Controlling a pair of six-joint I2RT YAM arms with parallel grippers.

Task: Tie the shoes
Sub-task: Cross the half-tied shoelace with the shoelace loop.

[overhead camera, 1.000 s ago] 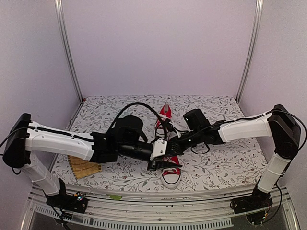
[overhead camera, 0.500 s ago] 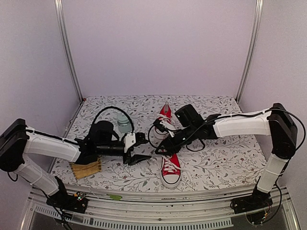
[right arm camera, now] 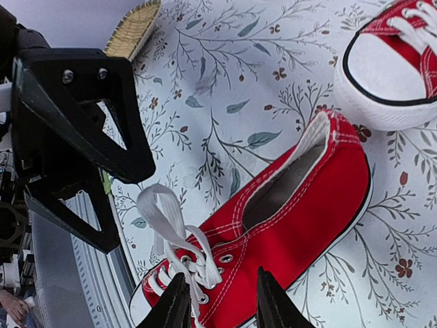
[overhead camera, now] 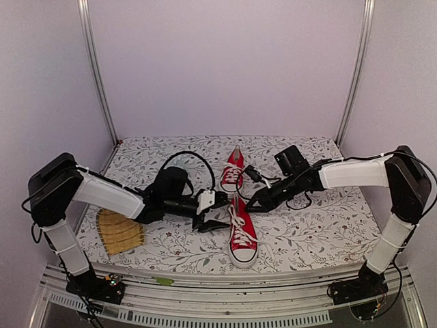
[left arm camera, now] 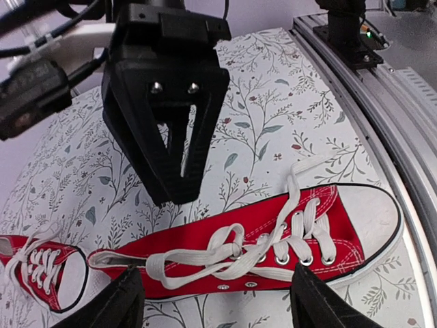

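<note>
Two red shoes with white laces lie on the flowered table. The near shoe [overhead camera: 243, 236] points its white toe at the front edge; in the left wrist view the near shoe [left arm camera: 205, 239] has a loose lace bow [left arm camera: 171, 263] across its eyelets. The far shoe [overhead camera: 233, 172] lies behind it. My left gripper [overhead camera: 212, 216] hovers just left of the near shoe, open and empty. My right gripper [overhead camera: 257, 203] sits by the shoe's heel on the right, fingers apart, nothing gripped. In the right wrist view a lace loop [right arm camera: 160, 208] stands up beside my right gripper [right arm camera: 222, 309].
A straw-coloured woven mat [overhead camera: 119, 232] lies at the left front of the table. The metal rail [left arm camera: 382, 82] runs along the front edge. The other gripper's black fingers [left arm camera: 171, 137] hang close above the near shoe.
Both grippers were together over the near shoe a second ago. The left one swung out left and came back beside the shoe. The right one opened and drew back to the right.
</note>
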